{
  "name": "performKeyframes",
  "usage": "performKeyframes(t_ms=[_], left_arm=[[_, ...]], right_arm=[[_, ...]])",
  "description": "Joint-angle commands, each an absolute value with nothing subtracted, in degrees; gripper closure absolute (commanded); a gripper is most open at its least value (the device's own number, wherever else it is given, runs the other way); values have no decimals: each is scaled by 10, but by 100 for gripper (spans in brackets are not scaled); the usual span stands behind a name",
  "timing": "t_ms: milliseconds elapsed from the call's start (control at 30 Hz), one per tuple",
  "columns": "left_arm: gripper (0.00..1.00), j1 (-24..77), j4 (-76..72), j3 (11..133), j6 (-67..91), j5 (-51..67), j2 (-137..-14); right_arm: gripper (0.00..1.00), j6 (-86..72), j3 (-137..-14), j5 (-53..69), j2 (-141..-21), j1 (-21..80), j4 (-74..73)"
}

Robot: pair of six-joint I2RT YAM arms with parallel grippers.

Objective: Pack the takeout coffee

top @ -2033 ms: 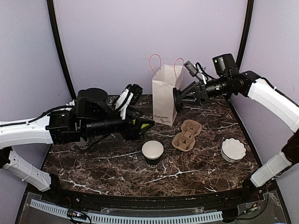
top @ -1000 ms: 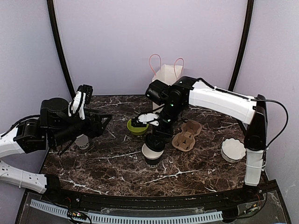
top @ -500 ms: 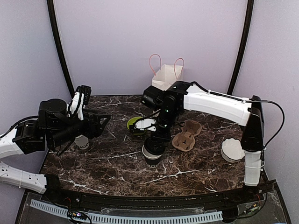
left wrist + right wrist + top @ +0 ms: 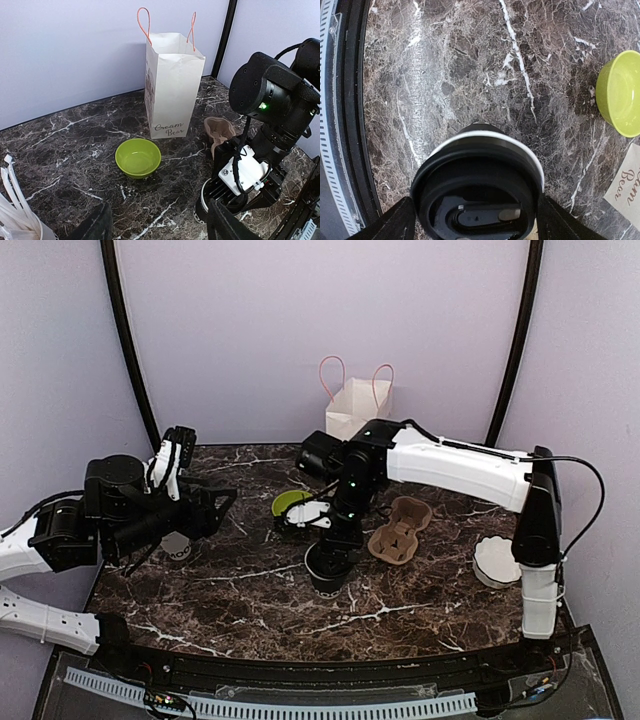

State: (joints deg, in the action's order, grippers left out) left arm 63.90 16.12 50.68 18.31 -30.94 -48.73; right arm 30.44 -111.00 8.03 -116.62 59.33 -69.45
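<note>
The takeout coffee cup (image 4: 328,575) stands at the table's middle front, black-walled with a white rim. Its black lid (image 4: 477,200) lies on top of it, and a strip of white rim (image 4: 485,135) shows along the lid's far edge. My right gripper (image 4: 336,546) reaches straight down over the cup. In the right wrist view the right gripper (image 4: 475,225) is open, one finger close on each side of the lid. My left gripper (image 4: 215,502) hovers at the left, open and empty. In the left wrist view the left gripper (image 4: 160,230) faces the green bowl and the paper bag.
A white paper bag (image 4: 358,405) with pink handles stands open at the back. A lime-green bowl (image 4: 288,503) lies left of the cup. A brown cup carrier (image 4: 400,530) and a white fluted dish (image 4: 498,560) are to the right. A printed cup of straws (image 4: 178,545) is under the left arm.
The right arm has come down and set the black lid on the cup, hiding its white inside. Its fingers have spread. The left arm has moved away to the left.
</note>
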Motion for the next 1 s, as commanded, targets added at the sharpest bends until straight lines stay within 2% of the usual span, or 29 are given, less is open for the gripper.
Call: performKeyframes(t_ms=[0, 233, 433, 533, 667, 733, 833, 967], left_arm=[[33, 637, 159, 503, 187, -314, -485], [28, 637, 195, 522, 223, -326, -511], [30, 631, 239, 569, 275, -281, -572], [35, 628, 250, 590, 292, -244, -622], [44, 619, 233, 598, 318, -176, -675], [45, 608, 225, 598, 331, -144, -700], [44, 582, 202, 587, 351, -86, -728], [38, 567, 149, 568, 370, -44, -740]], right_arm=[[12, 307, -1132, 93, -1162, 600, -703], [10, 308, -1137, 92, -1120, 598, -700], [12, 300, -1096, 91, -1052, 562, -690], [16, 293, -1041, 120, -1012, 525, -675], [22, 271, -910, 134, -942, 495, -597], [24, 254, -850, 137, -917, 492, -551], [28, 239, -798, 147, -903, 486, -510], [32, 231, -772, 150, -908, 484, -481]])
